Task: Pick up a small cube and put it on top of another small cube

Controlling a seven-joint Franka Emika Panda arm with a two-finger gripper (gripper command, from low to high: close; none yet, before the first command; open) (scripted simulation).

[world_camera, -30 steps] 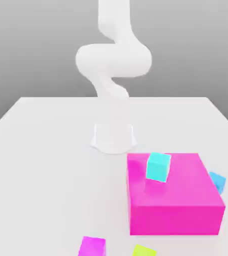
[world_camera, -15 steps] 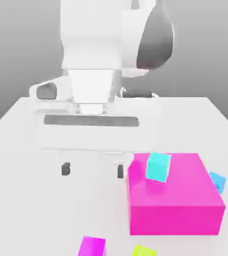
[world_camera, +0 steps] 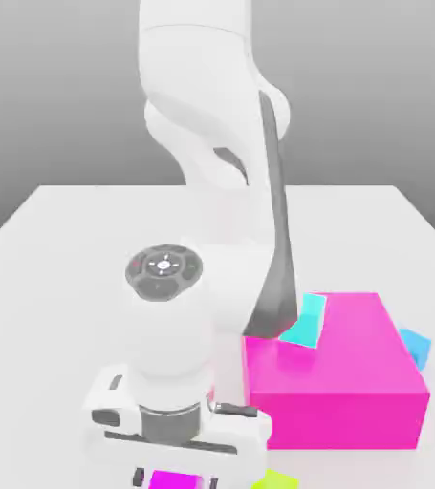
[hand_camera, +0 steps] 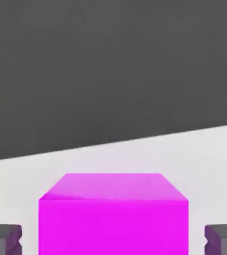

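Magenta cube [hand_camera: 113, 214] sits on the white bench [world_camera: 58, 277], at the near edge of the exterior view, where only its top face [world_camera: 175, 478] peeks out beneath the arm's hand. The claw [world_camera: 176, 478] hangs directly over it with its fingers spread wide: in the hand view the two dark fingertips [hand_camera: 4, 239] stand one on either side of the cube, each well clear of its side faces, so nothing is gripped. The cube rests flat and square between them (its side face catches a paler pink sheen than its top).

Just beside it, toward the exterior view's right, a corner of a yellow-green cube [world_camera: 276, 479] shows on the bench at the frame's lower edge. Farther back on that side stands a large pink block [world_camera: 340, 392], much bigger than the small cubes. A cyan cube [world_camera: 307, 323] sits on its top surface near the back corner on the exterior view's left, tilted, and is partly hidden behind the arm's dark-sided link. A blue cube [world_camera: 415, 346] shows past the block's far side on the exterior view's right, low against the bench, mostly covered by the block.

The white arm [world_camera: 202, 124] rises from the middle of the bench and folds forward, its wrist section with the round grey cap [world_camera: 164, 266] facing upward above the hand.
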